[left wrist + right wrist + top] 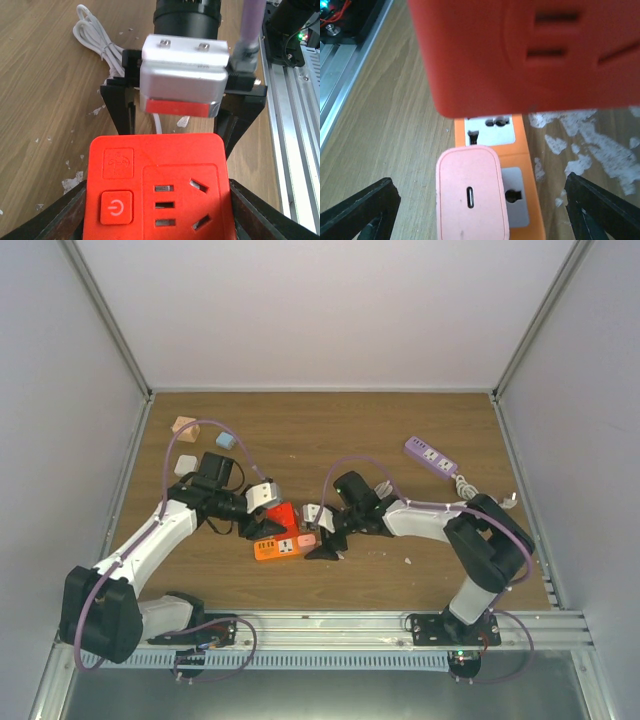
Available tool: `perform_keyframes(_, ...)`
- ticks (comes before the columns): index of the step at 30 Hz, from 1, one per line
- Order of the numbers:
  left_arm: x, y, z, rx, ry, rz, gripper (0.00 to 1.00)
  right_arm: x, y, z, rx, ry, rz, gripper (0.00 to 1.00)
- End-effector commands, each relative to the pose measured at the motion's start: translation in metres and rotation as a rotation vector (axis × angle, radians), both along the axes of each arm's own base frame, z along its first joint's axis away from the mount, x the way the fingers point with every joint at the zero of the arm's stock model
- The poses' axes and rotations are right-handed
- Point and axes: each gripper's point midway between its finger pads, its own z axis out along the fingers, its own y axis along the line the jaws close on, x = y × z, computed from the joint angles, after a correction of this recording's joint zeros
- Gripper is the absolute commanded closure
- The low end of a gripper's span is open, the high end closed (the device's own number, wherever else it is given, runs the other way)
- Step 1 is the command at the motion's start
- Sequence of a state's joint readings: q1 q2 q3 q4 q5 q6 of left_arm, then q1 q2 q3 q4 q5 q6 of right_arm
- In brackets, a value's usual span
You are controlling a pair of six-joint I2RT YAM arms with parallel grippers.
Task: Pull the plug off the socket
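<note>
Two grippers meet at the socket (pixel 270 551), just toward 6 o'clock of the table (pixel 400 440) centre. The left gripper (pixel 159 185) looks clamped on a separate red socket block. The right gripper (pixel 480 192) gapes wide astride the plug (pixel 472 200) at the strip's 3 o'clock end, touching nothing. The plug looks light, rigid and slick-sided, so I'd pinch its flat flanks and pull straight out.

Top view looks down from behind; both wrist views face the socket (pixel 272 550) closely from opposite sides.

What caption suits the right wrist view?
Open right fingers either side of the plug, seated in the orange power strip.
</note>
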State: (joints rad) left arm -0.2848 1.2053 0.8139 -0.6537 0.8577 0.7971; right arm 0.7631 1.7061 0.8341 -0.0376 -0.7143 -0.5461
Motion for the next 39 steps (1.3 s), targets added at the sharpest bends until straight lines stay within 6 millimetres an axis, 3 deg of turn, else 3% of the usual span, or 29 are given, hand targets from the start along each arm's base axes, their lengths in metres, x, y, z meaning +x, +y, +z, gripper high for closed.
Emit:
perform_keyframes(1, 0.006, -0.005, 0.027, -0.077, -0.067, -0.016, 0.67, 0.003, 0.007, 0.033, 0.066, -0.05, 0.003, 0.07)
perform_keyframes(6, 0.016, -0.002, 0.031, -0.07, -0.068, 0.008, 0.67, 0.006, 0.006, 0.045, 0.085, -0.075, -0.012, 0.05)
perform_keyframes(11, 0.042, 0.017, 0.035, 0.008, -0.128, 0.104, 0.67, 0.014, 0.001, 0.051, 0.085, -0.106, -0.04, 0.04)
perform_keyframes(19, 0.105, 0.088, 0.03, 0.38, -0.313, 0.347, 0.66, 0.02, -0.004, 0.06, 0.096, -0.13, -0.058, 0.03)
perform_keyframes(28, 0.16, 0.169, 0.028, 0.804, -0.545, 0.471, 0.65, 0.02, -0.005, 0.06, 0.098, -0.129, -0.054, 0.03)
perform_keyframes(34, 0.201, 0.188, 0.041, 0.914, -0.611, 0.487, 0.65, 0.02, -0.005, 0.06, 0.094, -0.126, -0.055, 0.03)
perform_keyframes(39, 0.223, 0.195, 0.03, 1.021, -0.667, 0.407, 0.63, 0.022, -0.008, 0.06, 0.093, -0.127, -0.065, 0.03)
